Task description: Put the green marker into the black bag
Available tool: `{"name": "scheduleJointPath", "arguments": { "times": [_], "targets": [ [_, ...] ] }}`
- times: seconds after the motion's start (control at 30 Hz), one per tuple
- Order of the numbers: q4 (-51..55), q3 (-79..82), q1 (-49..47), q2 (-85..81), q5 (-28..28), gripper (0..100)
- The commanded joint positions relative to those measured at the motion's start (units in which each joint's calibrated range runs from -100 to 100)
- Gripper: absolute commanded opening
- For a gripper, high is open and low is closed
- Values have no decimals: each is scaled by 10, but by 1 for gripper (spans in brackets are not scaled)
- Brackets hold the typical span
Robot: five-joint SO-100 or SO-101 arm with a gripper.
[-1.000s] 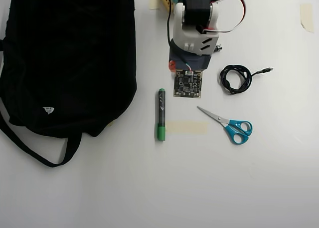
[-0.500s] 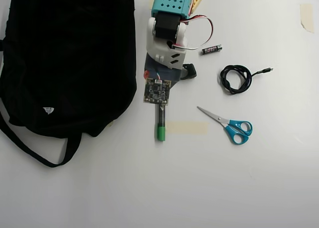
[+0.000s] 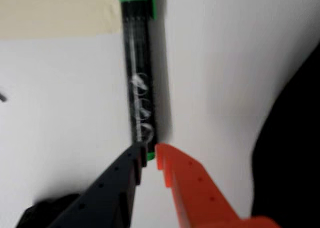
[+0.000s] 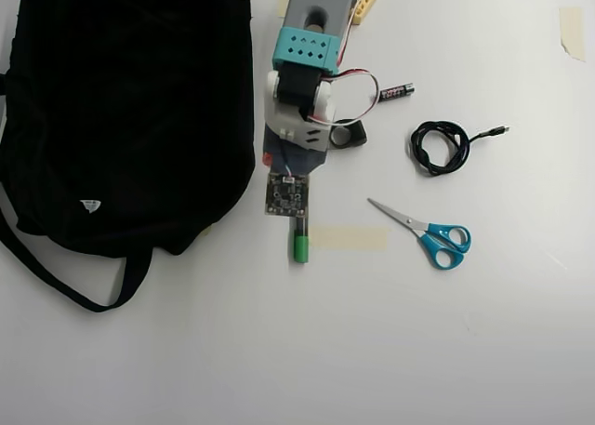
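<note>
The green marker (image 3: 139, 88) lies flat on the white table, with its dark barrel running up the wrist view and its green cap at the top edge. My gripper (image 3: 150, 154) hovers at the marker's near end. The black and orange fingers are almost together, and a sliver of green shows between the tips. In the overhead view only the marker's (image 4: 299, 241) cap end shows below the wrist's circuit board (image 4: 286, 194), which hides the fingers. The black bag (image 4: 121, 99) fills the upper left, close beside the arm, and its edge (image 3: 295, 153) darkens the right of the wrist view.
A strip of beige tape (image 4: 349, 237) lies right of the marker's cap. Blue-handled scissors (image 4: 432, 234), a coiled black cable (image 4: 439, 146) and a small battery (image 4: 394, 92) lie to the right. The bag's strap (image 4: 74, 290) loops out at lower left.
The arm has swung left and reached out over the marker, so the wrist board now covers most of the barrel. The marker and the bag have not moved.
</note>
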Motion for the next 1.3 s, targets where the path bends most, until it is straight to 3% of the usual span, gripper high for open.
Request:
{"name": "scheduleJointPath", "arguments": {
  "times": [0.0,0.77,1.0,1.27],
  "targets": [
    [-1,-28,3,-3,14,3],
    [-10,-154,-12,134,34,3],
    [5,-153,-17,133,32,18],
    [1,-153,-28,133,32,22]
  ]
}}
